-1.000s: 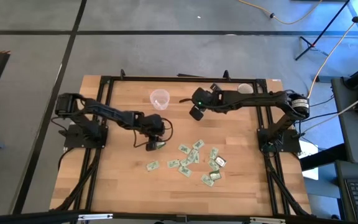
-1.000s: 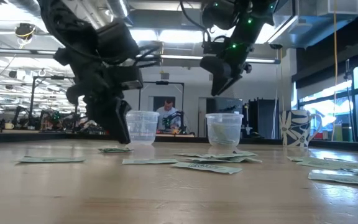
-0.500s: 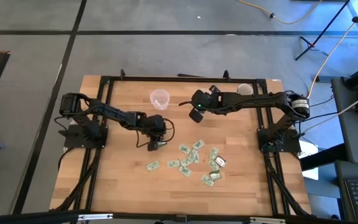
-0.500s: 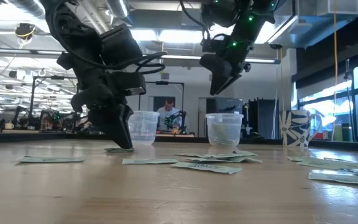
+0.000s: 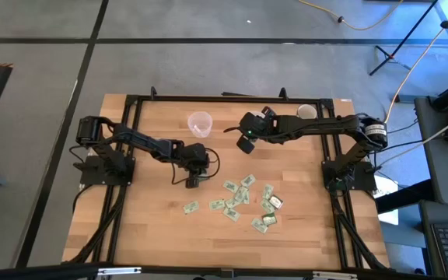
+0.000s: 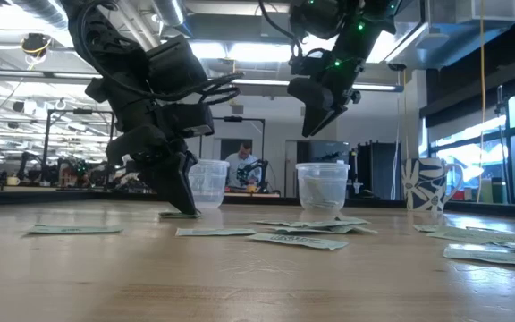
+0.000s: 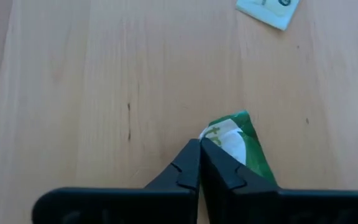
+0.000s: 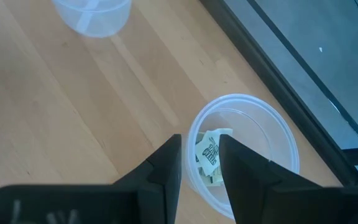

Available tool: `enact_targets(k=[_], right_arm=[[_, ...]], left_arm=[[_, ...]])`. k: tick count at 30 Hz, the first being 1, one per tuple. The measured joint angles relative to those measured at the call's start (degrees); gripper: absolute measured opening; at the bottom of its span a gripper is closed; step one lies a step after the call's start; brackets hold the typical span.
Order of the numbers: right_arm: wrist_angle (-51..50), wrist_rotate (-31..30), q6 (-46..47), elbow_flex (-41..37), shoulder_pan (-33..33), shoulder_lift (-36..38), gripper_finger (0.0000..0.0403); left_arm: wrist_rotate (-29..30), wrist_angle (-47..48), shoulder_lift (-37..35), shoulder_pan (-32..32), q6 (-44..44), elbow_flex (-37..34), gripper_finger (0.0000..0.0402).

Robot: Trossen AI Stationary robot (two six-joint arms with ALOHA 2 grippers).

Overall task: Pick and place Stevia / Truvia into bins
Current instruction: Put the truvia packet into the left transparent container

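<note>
left gripper (image 7: 200, 144) has just pinched shut on a green stevia sachet (image 7: 241, 140) (ready to lift); right gripper (image 8: 199, 152) hovers parted over its cup (image 8: 278, 134) at twelve o'clock

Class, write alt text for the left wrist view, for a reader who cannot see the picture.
The left gripper is shut on the corner of a green and white sachet that lies on the pale wooden table, its two dark fingers pressed together. The edge of another sachet lies farther off on the wood.
</note>
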State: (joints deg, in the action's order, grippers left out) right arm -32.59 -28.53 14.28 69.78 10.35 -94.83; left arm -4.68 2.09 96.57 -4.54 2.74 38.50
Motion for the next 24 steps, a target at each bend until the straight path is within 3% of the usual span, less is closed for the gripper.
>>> enact_targets(k=[9, 14, 17, 24], right_arm=[[-1.0, -0.4, 0.5, -0.1, -0.4, 1.9, 0.011], [-1.6, -1.2, 0.6, -0.1, -2.6, 5.8, 0.011], [-2.5, -3.8, 0.7, -0.1, -4.5, 7.5, 0.011], [-8.8, -16.6, 6.6, -1.0, -9.2, 7.8, 0.011]], left_arm=[[0.3, 6.1, -8.4, 0.1, 3.8, -1.0, 0.0002], [5.7, 9.4, -17.1, 0.1, 4.5, -0.7, 0.0002], [11.8, 8.8, -22.7, 0.0, 5.1, -0.6, 0.0002], [34.6, 2.3, -30.9, -0.9, 5.9, -0.5, 0.0002]])
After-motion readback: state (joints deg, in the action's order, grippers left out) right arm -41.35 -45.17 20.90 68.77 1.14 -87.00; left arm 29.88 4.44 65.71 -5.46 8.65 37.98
